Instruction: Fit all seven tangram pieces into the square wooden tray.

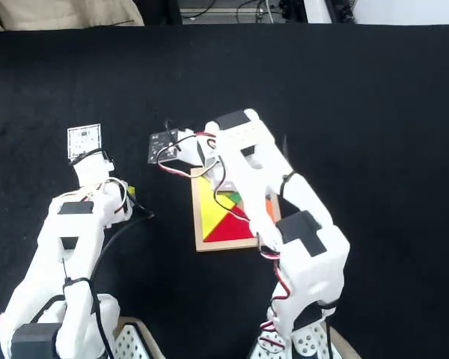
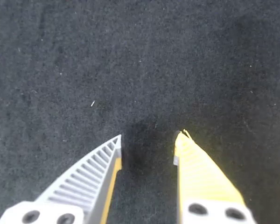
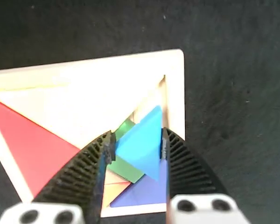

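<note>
Two arms in the high view: wooden tray [image 1: 197, 213] centred on the counter [image 1: 359, 112], left arm [image 1: 67, 247] at its nine o'clock. Left wrist: left claw [image 2: 148, 142] open, empty. Right wrist: right claw [image 3: 136, 140] grips the blue triangle [image 3: 142, 144] over the tray's gap; released tilted, it may jam.

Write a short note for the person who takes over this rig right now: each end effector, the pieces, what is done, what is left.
The left end effector is open and empty, above bare black cloth, away from the tray.
The right end effector is shut on the blue triangle, above a corner of the tray.
Done: the red triangle, green piece, purple piece and yellow piece lie in the tray.
Left: seat the blue triangle, probably near that corner, then release. Part of the tray is hard to read, so check that all seven are in.
</note>
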